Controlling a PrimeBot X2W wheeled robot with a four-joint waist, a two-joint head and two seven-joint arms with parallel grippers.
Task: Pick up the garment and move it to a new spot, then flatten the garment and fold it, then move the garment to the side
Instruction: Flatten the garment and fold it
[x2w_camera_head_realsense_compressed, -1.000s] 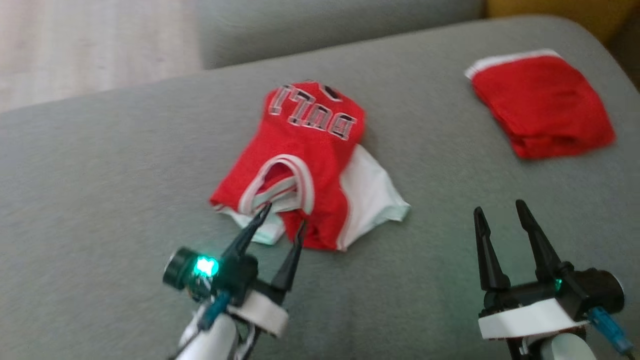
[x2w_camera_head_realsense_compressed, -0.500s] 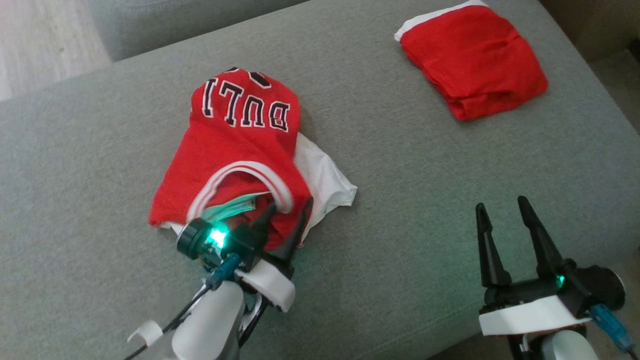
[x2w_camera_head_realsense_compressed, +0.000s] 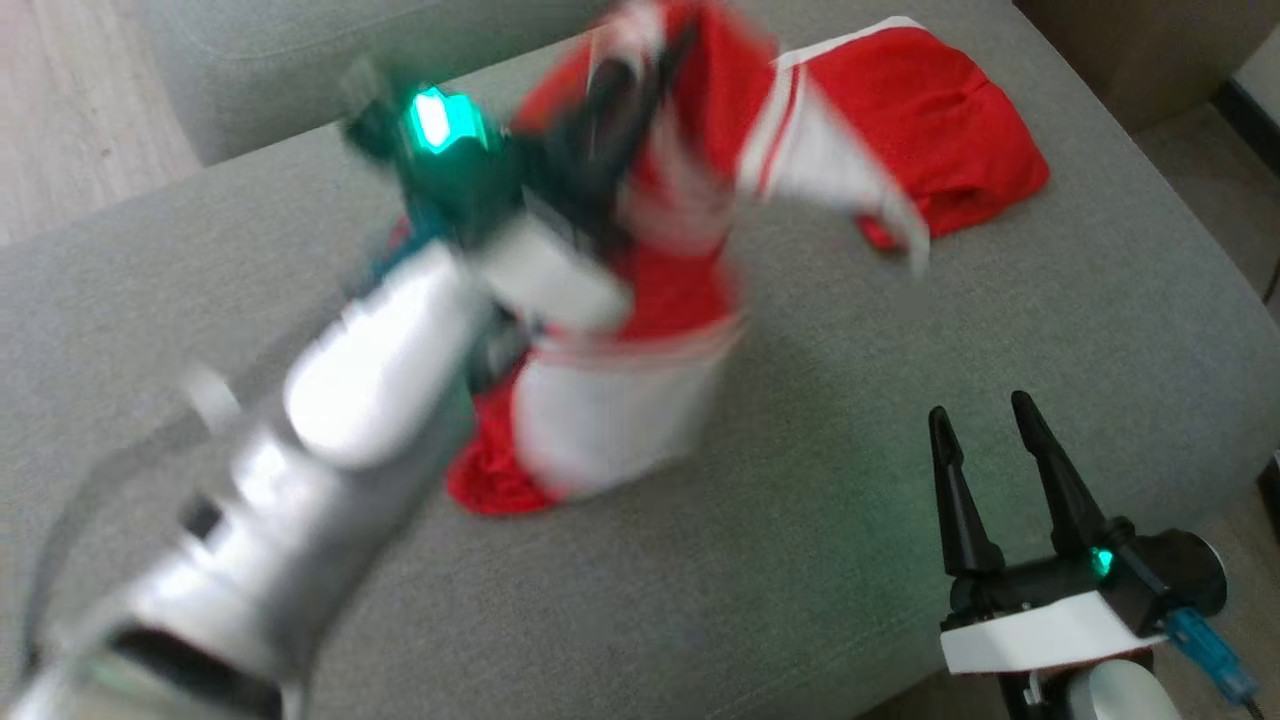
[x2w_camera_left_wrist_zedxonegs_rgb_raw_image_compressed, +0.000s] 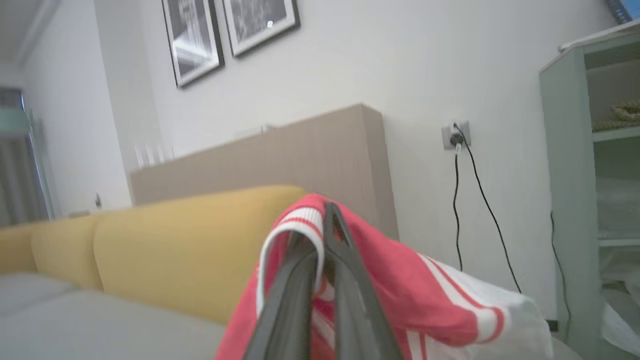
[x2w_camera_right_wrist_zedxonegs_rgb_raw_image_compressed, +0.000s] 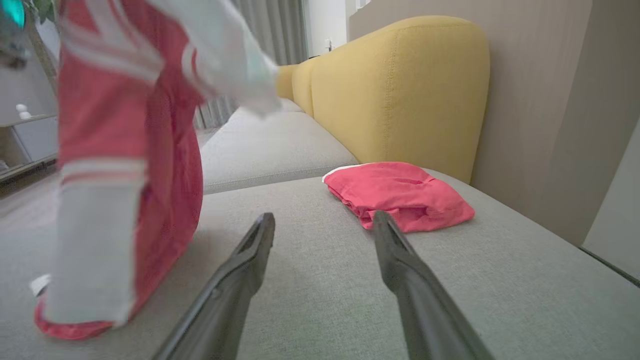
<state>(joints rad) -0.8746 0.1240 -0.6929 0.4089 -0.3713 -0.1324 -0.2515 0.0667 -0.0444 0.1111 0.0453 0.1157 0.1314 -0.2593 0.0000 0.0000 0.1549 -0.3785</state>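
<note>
Since half a second earlier, the left gripper (x2w_camera_head_realsense_compressed: 625, 80) had shot up off the grey seat cushion (x2w_camera_head_realsense_compressed: 850, 480) and taken the red-and-white jersey (x2w_camera_head_realsense_compressed: 610, 430) with it. The heap that lay mid-cushion was now strung out below the claw. Head view was pretty blurry there, but the jersey hung from the dark fingers, and its bottom end touched the cushion around the middle, a bit toward the left edge. A folded red garment (x2w_camera_head_realsense_compressed: 940, 130) sat near the far right corner. The right gripper (x2w_camera_head_realsense_compressed: 978, 410) was over the near right edge, fingers apart, nothing between them.

Left wrist view: the two fingers were pinched together on a white-and-red striped trim of the jersey. Fabric draped down both sides, with a yellow backrest (x2w_camera_left_wrist_zedxonegs_rgb_raw_image_compressed: 190, 240) behind.

Right wrist view: the right gripper's jaws stood wide over bare cushion. The jersey hung at the left with its lowest fold resting on the seat. The folded red garment lay ahead, close to the yellow backrest.
</note>
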